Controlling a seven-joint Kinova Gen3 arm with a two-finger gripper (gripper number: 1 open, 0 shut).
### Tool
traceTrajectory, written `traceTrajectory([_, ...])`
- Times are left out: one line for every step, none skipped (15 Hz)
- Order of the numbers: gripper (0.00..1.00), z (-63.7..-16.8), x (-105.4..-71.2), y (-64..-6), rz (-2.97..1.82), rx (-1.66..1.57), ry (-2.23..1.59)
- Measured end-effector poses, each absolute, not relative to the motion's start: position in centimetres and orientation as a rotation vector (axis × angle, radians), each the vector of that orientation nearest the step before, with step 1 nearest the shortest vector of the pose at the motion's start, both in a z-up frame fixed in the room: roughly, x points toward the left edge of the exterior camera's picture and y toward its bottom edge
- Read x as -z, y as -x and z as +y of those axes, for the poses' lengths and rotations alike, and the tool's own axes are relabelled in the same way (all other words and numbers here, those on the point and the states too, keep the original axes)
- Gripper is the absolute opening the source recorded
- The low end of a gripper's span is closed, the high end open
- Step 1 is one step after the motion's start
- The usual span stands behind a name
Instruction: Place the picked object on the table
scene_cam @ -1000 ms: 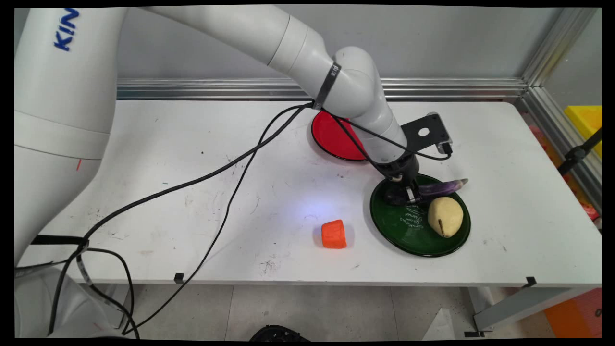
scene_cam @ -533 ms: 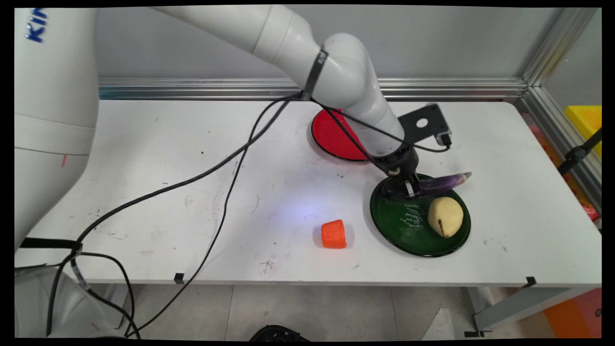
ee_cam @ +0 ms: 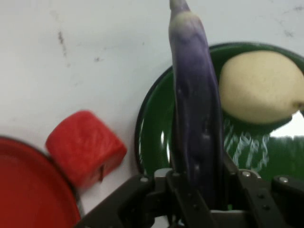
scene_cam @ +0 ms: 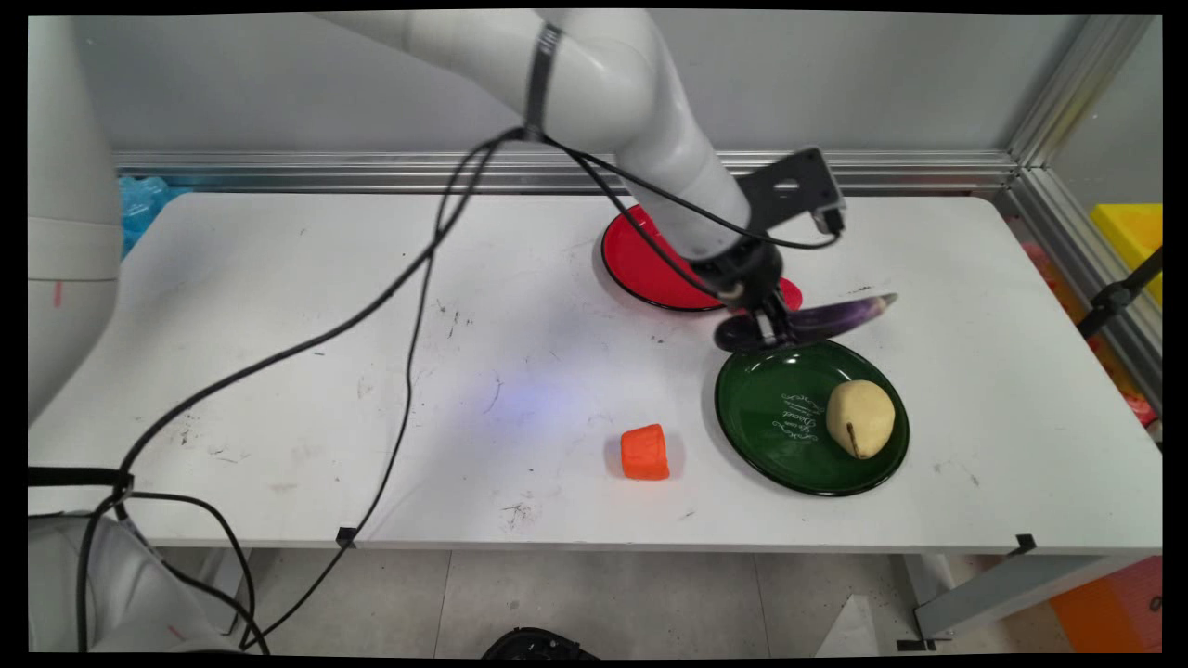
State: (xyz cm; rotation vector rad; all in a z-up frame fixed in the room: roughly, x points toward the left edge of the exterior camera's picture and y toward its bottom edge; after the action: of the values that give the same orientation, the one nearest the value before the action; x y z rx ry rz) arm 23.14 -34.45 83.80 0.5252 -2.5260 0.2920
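Eggplant (scene_cam: 840, 317) is hanging clamped in my gripper (scene_cam: 772, 330), raised clear above the far rim of the green plate (scene_cam: 778, 450); I am gripping it near its thick end, its slim tip pointing right; a pale pear (scene_cam: 860, 418) is resting on that plate; the red plate (scene_cam: 640, 264) is lying just behind; an orange block (scene_cam: 645, 452) is sitting on the table (scene_cam: 306, 306) left of the green plate.

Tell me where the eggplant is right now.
In the main view the eggplant is clamped in the gripper, lifted right of centre between the red plate and the green plate.
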Motion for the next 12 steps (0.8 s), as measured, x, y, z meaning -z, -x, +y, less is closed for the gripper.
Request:
traceTrajectory([0.0,-34.2,-84.3,-24.1,-2.533,-0.295,-0.52])
traceTrajectory([0.0,-34.0,-84.5,-24.8,-2.538,-0.296,-0.517])
traceTrajectory([0.0,-33.7,-84.9,-26.0,-2.547,-0.297,-0.511])
traceTrajectory([0.0,-33.5,-85.3,-27.2,-2.555,-0.295,-0.505])
traceTrajectory([0.0,-33.2,-85.5,-28.5,-2.562,-0.289,-0.499])
traceTrajectory([0.0,-32.9,-85.7,-29.6,-2.568,-0.282,-0.494])
traceTrajectory([0.0,-32.8,-85.8,-30.4,-2.572,-0.278,-0.489])
traceTrajectory([0.0,-32.6,-85.9,-31.5,-2.577,-0.272,-0.483])
traceTrajectory([0.0,-32.5,-86.0,-32.3,-2.58,-0.269,-0.479])
traceTrajectory([0.0,-32.4,-86.0,-33.4,-2.585,-0.263,-0.471])
traceTrajectory([0.0,-32.3,-86.0,-34.0,-2.589,-0.259,-0.465])
traceTrajectory([0.0,-32.2,-85.9,-35.1,-2.594,-0.253,-0.456])
